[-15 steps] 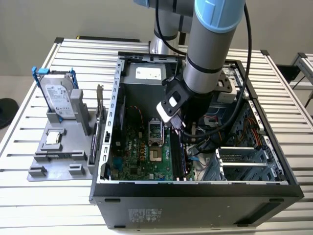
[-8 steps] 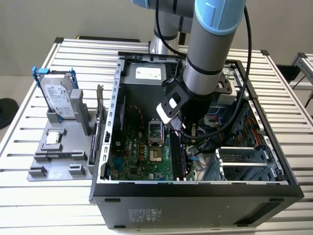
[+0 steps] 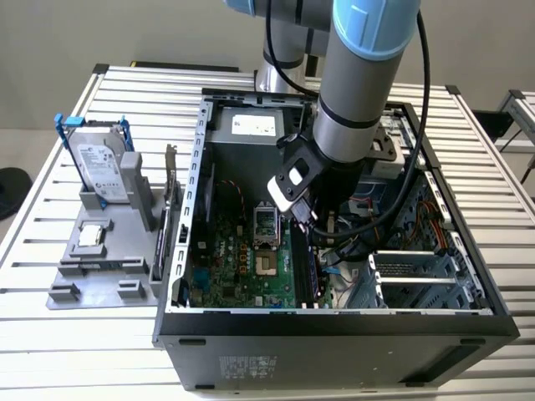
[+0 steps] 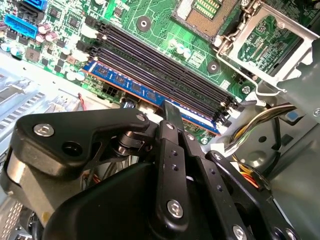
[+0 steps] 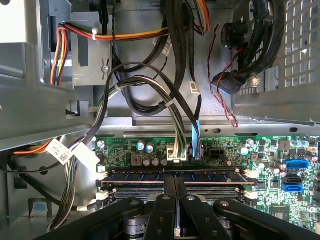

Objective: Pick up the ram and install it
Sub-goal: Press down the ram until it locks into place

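Gripper (image 4: 171, 111): inside open computer case (image 3: 180, 251), fingers pressed together, tips down at ram (image 4: 131, 86). Ram: blue stick lying in outermost memory slot on motherboard (image 4: 150, 12), beside three empty black slots (image 4: 165, 70). Hard drive (image 3: 102, 167): upright in grey holder outside case, exterior view's left.

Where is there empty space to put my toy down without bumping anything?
The slatted table is bare on the exterior view's left, beyond the grey holder with the hard drive, and along the front edge. Inside the computer case it is crowded: cables, motherboard, and the pincer at the ram.
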